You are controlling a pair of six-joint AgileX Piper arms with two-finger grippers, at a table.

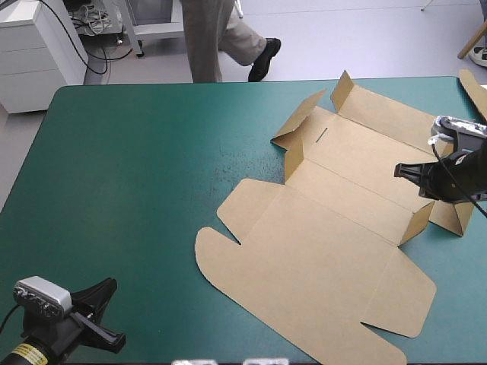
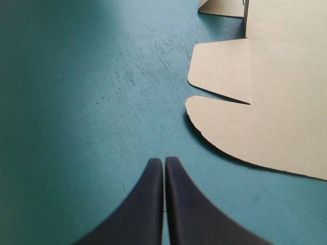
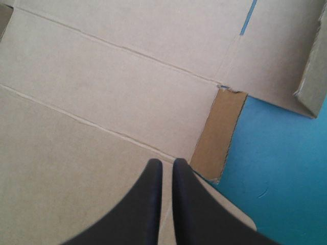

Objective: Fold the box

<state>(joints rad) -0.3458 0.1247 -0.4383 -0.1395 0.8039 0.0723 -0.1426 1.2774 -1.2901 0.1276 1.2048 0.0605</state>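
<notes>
Box (image 1: 335, 228): brown sheet, unfolded, on the right half of the table (image 1: 137, 190), running from centre out toward 4 o'clock. The large near panels with rounded flaps lie flat on the teal-green cover. At the far end, about 1 o'clock, the end flaps (image 1: 300, 118) stand partly raised. A short side wall (image 3: 217, 135) is tilted up just beside the right tool.

Left tool (image 2: 164, 162): at the 7 o'clock corner, fingers closed tip to tip, holding nothing, over bare cover. The box's rounded flap lies ahead of it, apart.

Right tool (image 3: 167, 162): at 3 o'clock, over the box's mid panel, fingers together, gripping nothing.

Second strip of board (image 1: 473, 90) at the 2 o'clock edge.
</notes>
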